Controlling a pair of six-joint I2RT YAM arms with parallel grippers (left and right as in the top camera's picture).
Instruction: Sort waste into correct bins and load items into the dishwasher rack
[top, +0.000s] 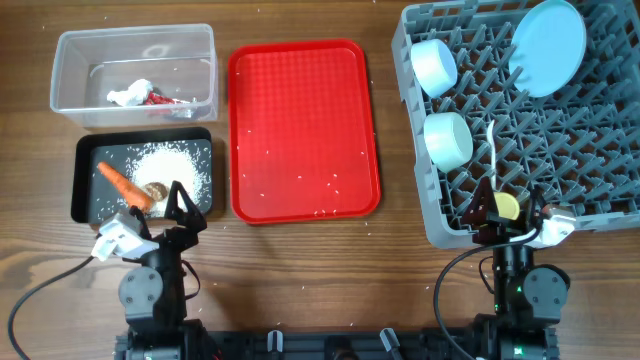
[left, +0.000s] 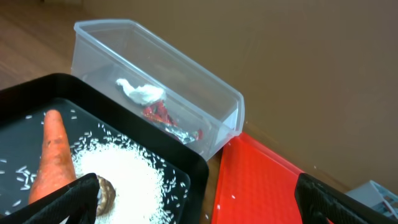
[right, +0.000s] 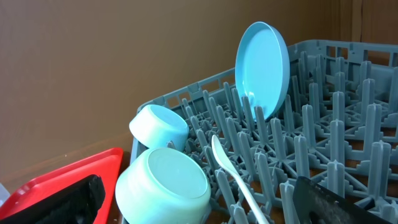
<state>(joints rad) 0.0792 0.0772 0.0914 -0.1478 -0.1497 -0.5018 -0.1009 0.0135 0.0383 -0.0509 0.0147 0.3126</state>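
Two tools sit low in the overhead frame, both spread wide. The left tool hangs over the lower right corner of the black tray, its fingers far apart and gripping nothing. That tray holds loose white rice, an orange carrot and a small brown scrap beside the carrot's thick end. Above it on the bench, the clear tub contains a crumpled white tissue and a red wrapper. The red tray at centre carries a few stray grains.

At right, the grey rack holds a light blue plate standing on edge, a light blue bowl, a pale green bowl and a white spoon among the pegs. The right tool gapes wide at the rack's lower edge. From above, the yellow cup shows between its fingers; whether they touch it cannot be told.
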